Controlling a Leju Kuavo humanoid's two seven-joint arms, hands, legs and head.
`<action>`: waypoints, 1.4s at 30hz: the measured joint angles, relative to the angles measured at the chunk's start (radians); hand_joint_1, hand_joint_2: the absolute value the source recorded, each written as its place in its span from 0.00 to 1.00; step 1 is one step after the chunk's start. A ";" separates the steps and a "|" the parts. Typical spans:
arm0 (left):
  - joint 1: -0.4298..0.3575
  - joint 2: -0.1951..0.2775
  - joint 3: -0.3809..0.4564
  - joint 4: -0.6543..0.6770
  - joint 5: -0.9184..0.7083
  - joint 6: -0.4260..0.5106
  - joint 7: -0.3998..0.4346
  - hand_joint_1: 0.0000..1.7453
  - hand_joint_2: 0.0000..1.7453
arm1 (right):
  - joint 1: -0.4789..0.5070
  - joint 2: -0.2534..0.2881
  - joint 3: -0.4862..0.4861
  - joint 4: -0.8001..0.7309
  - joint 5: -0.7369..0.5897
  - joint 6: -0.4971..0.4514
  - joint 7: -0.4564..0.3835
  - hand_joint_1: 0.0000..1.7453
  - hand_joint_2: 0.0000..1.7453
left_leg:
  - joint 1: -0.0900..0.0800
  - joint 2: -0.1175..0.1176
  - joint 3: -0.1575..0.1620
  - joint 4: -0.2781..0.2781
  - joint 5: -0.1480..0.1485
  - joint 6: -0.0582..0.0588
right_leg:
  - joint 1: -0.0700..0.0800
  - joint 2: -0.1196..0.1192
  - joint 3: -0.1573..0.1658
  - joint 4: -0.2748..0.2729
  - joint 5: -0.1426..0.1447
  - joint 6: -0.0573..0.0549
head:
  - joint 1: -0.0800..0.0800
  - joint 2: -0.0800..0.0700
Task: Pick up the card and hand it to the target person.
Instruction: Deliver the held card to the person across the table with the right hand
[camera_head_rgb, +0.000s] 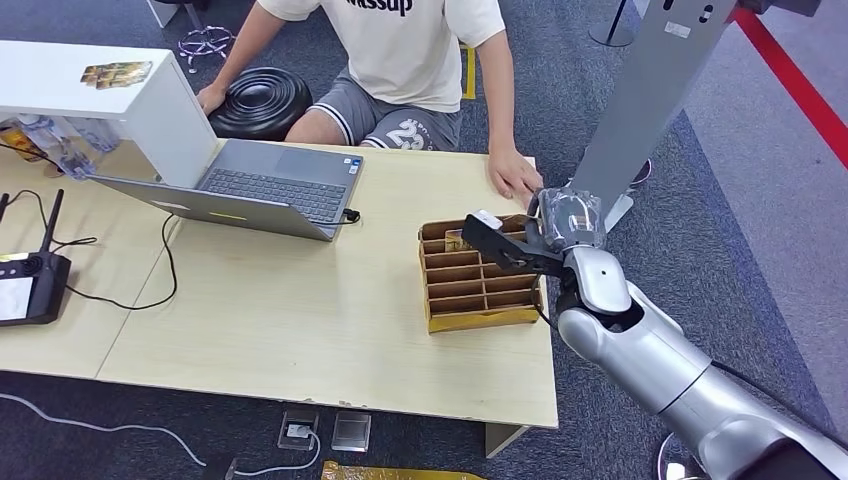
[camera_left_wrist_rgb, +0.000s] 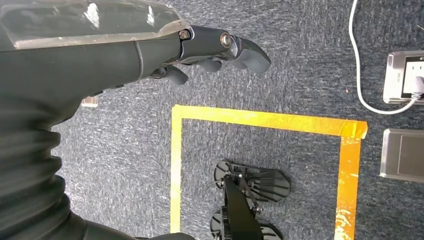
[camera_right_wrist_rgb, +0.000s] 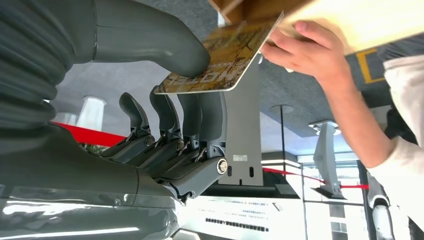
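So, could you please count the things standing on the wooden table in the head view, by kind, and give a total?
Laptop: 1
White box: 1
Black controller with antenna: 1
Wooden compartment organizer: 1
Total: 4, plus the bottles by the white box
Not counted: the card, which the right hand pinches above the organizer.

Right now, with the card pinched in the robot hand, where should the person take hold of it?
Best by the free far end of the card, coming from the person's hand side. The right robot hand pinches the near end, thumb against fingers, so the flat card sticks out toward the person.
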 joint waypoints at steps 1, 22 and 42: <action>0.001 0.001 0.000 0.001 0.001 0.000 0.000 0.00 1.00 | -0.007 -0.007 -0.005 -0.024 -0.014 0.014 0.005 0.80 1.00 | 0.000 0.000 0.000 0.000 0.000 0.000 | 0.000 0.000 0.000 0.000 0.000 0.000 | 0.000 0.000; 0.013 0.002 0.000 0.004 0.012 -0.001 -0.003 0.00 1.00 | -0.047 -0.085 -0.084 -0.401 -0.056 0.175 0.081 0.80 1.00 | 0.000 0.000 0.000 0.000 0.000 0.000 | 0.000 0.000 0.000 0.000 0.000 0.000 | 0.000 0.000; -0.014 -0.017 0.000 0.004 -0.010 -0.003 0.013 0.00 1.00 | 0.027 0.006 -0.144 -0.306 0.131 -0.300 -0.261 0.00 1.00 | 0.000 0.000 -0.001 0.000 0.000 0.000 | 0.000 0.000 0.000 0.000 0.000 0.000 | 0.000 0.000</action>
